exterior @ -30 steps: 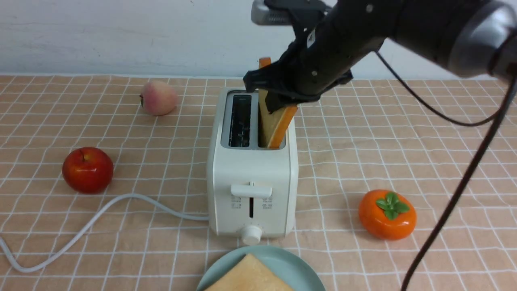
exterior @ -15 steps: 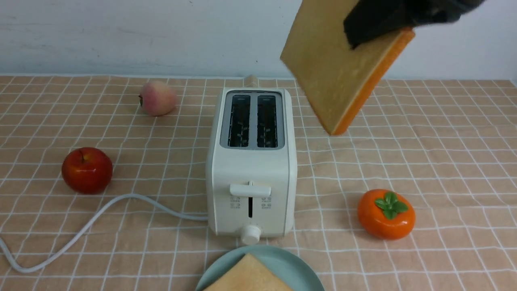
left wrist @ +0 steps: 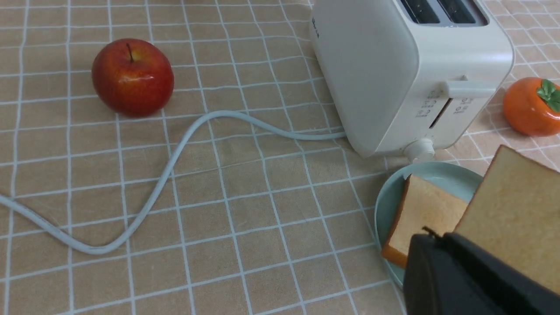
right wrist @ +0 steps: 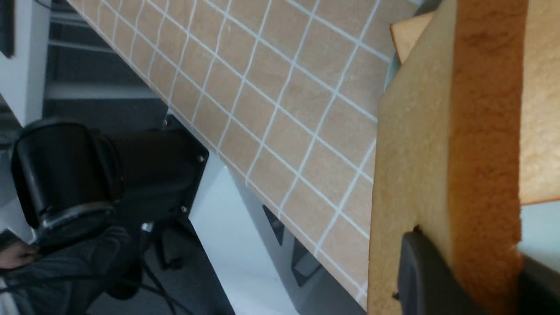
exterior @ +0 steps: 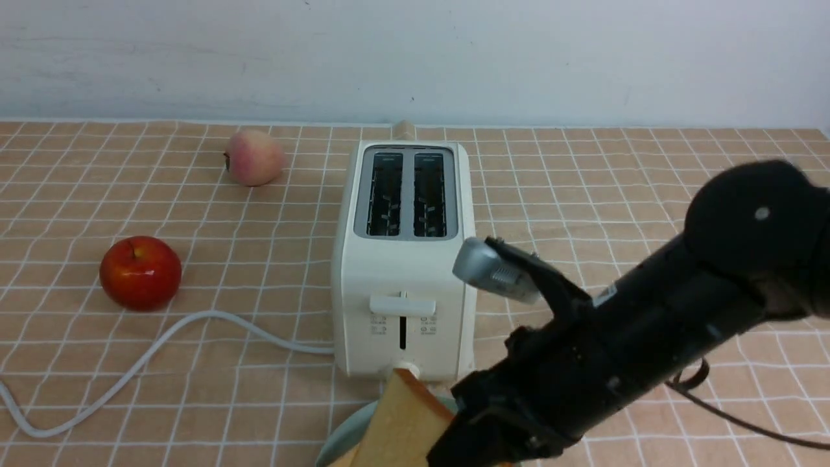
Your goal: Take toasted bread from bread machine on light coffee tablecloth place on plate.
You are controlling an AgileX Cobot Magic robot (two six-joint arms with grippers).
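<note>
The light coffee tablecloth [exterior: 583,175] covers the whole tabletop. The right arm [exterior: 648,331] slants across the lower right of the front view and hides the persimmon [left wrist: 531,107], which only the left wrist view shows, beside the bread machine [exterior: 402,272]. The machine stands upright at the centre, and both of its slots are dark inside. Just in front of it lies the plate [left wrist: 385,205], cut off by the frame edge in both views and mostly covered. The right gripper [exterior: 467,431] clamps one edge of the held toast slice [left wrist: 516,210]. That slice is tilted above the plate and juts from the fingers toward the machine. Beneath it the flat toast slice [left wrist: 426,214] rests on the plate, partly overlapped. In the front view the held slice's top corner covers part of the knob [left wrist: 419,150]. The left gripper does not appear in the front view.
</note>
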